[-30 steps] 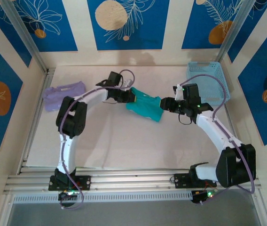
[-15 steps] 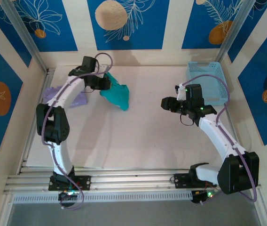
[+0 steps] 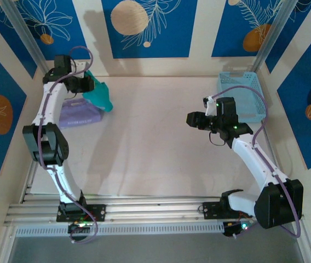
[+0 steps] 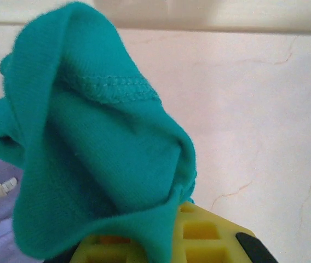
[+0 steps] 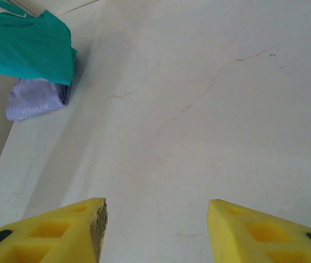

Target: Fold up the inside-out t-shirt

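Where my left end effector (image 3: 87, 85) clamps its soft, bunched knit, the teal t-shirt (image 3: 100, 95) droops just beyond it, a folded lavender garment (image 3: 78, 115) below; my right end effector (image 3: 191, 119) gapes empty over the smooth surface (image 3: 155, 159).

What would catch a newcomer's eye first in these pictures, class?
The teal-green soft fabric t-shirt hangs bunched from the shut left gripper at the table's far left corner, over a folded lavender garment. The right gripper hovers open and empty above the bare pale table, near a light blue plastic basket at the far right.
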Robot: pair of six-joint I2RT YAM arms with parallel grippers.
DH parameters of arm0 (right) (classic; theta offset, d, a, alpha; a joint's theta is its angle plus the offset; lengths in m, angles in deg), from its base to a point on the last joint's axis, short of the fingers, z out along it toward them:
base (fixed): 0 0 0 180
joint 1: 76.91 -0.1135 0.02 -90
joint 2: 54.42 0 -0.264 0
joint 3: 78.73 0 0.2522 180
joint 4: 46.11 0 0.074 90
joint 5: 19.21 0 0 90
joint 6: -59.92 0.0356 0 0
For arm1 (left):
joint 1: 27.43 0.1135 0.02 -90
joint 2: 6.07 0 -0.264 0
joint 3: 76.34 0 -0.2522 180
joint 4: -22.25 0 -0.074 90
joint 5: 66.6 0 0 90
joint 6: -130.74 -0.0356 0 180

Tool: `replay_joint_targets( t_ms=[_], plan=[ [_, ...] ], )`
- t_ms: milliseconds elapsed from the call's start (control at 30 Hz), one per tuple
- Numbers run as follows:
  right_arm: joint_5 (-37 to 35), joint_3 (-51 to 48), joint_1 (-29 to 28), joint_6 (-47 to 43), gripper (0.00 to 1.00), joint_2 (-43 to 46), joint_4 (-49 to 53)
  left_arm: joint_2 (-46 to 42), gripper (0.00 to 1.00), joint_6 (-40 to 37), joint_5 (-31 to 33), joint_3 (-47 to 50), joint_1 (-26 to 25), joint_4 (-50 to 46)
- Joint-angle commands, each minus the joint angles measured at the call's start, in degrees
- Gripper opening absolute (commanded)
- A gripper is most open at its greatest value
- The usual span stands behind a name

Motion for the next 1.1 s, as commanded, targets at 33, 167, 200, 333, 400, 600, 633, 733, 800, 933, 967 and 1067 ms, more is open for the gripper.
replay_joint_targets(
  t_ms=[33, 167, 200, 333, 400, 600, 633, 733, 800, 933, 967, 1067],
  plan=[
    [1.1, -1.0, -0.3, -0.2, 0.52, 0.4, -0.9, 1.0, 0.0, -2.9, -3.1, -4.2, 1.0, -3.1],
    [1.2, -1.0, -0.4, -0.3, 0.52, 0.2, -0.8, 0.0, 0.0, -4.0, -1.6, -4.6, 3.2, -4.0],
    [1.3, -0.9, -0.4, -0.3, 0.52, 0.1, -0.9, -0.1, 0.0, -4.6, -0.7, -4.6, 3.8, -4.3],
    [1.1, -1.0, -0.4, -0.5, 0.53, 0.0, -0.8, 0.9, 0.0, -7.0, 3.7, -4.6, 6.9, -5.8],
    [1.0, -1.1, -0.5, -0.5, 0.53, -0.1, -0.8, 2.5, 0.0, -8.1, 6.8, -4.0, 8.3, -6.0],
    [1.0, -1.0, -0.5, -0.8, 0.53, -0.6, -0.6, 11.3, 0.23, -8.4, 19.0, -1.9, 9.0, -4.4],
    [0.9, -1.0, -0.5, -0.8, 0.53, -0.6, -0.4, 13.0, 0.29, -8.0, 21.8, -2.6, 9.0, -5.0],
    [0.5, -0.7, -0.5, -0.9, 0.53, -0.1, 0.3, 17.5, 0.49, -4.8, 34.1, -7.4, 9.0, -8.9],
    [-0.3, -0.6, -0.5, -0.9, 0.53, 0.2, 0.9, 17.3, 0.6, -2.7, 40.4, -8.6, 9.1, -9.4],
    [-2.2, -1.2, -0.8, -0.4, 0.53, 1.2, 1.7, 11.2, 0.85, 0.8, 45.3, -4.6, 9.1, -5.9],
    [-3.4, -1.4, -0.9, -0.4, 0.54, 1.6, 2.1, 8.9, 0.92, 1.4, 46.5, -2.5, 9.1, -4.2],
    [-6.5, -1.5, -1.2, -1.1, 0.56, 3.1, 3.9, 2.6, 1.0, 3.5, 49.1, 3.7, 9.5, 0.7]
  ],
)
